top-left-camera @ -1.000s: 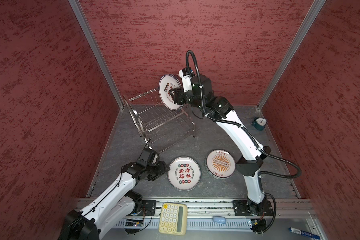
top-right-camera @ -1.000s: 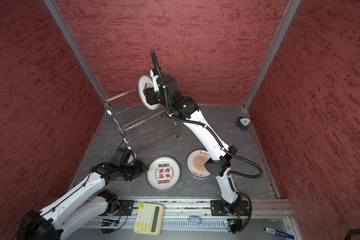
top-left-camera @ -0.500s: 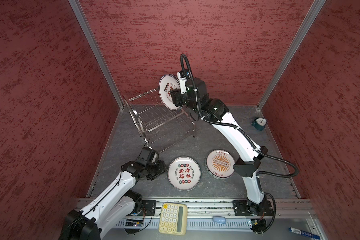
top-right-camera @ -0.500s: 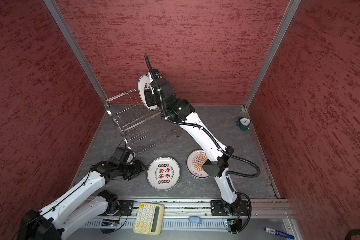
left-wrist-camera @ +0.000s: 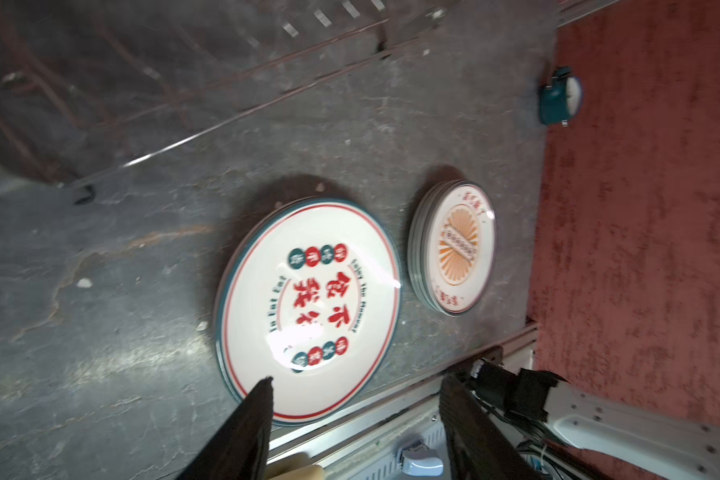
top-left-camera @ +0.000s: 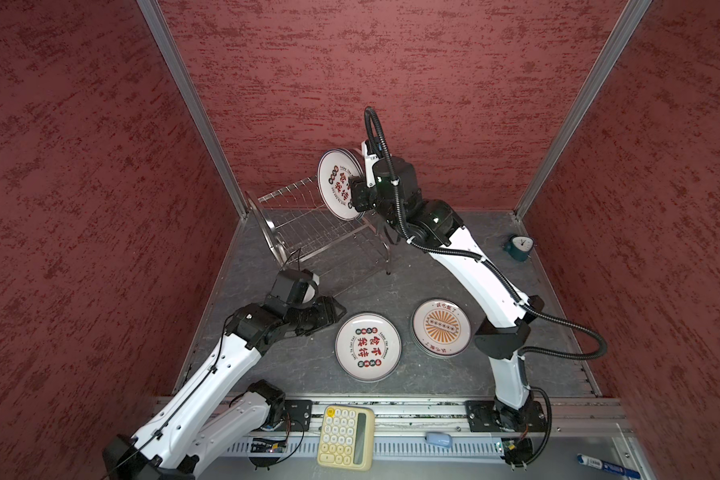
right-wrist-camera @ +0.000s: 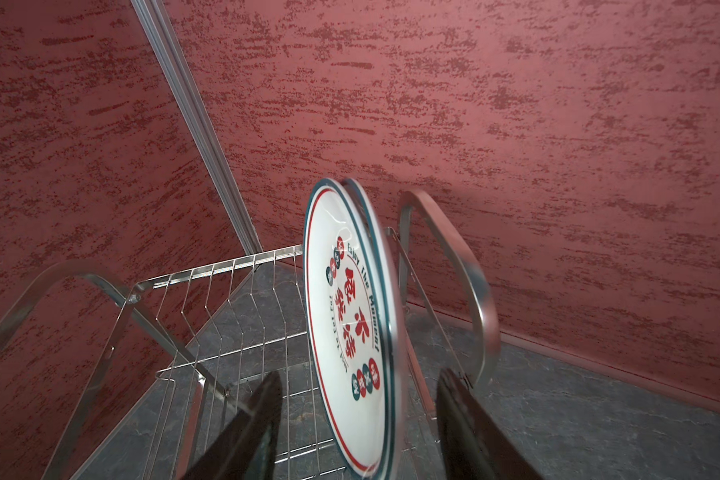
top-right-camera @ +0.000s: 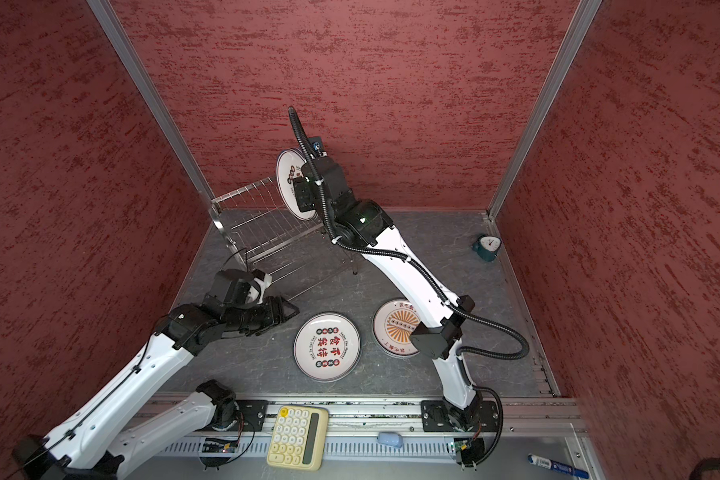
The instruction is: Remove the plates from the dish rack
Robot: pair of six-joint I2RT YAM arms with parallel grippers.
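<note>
On my screens, the dish rack (top-left-camera: pixel 316 232) gleams in polished steel wire and brushed tube. The 2 upright plates (right-wrist-camera: pixel 345 316) wear a glossy white glaze, as does the flat plate (left-wrist-camera: pixel 308 307), where glare whites out the print. The tabletop (top-left-camera: pixel 408 286) reads as matt, veined grey stone; the walls (top-left-camera: pixel 433 83) as rough red plaster.

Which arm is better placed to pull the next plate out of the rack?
Right. The right gripper is at the dish rack, jaws open astride the standing plates; the left gripper is low, beside the flat plate stack.
</note>
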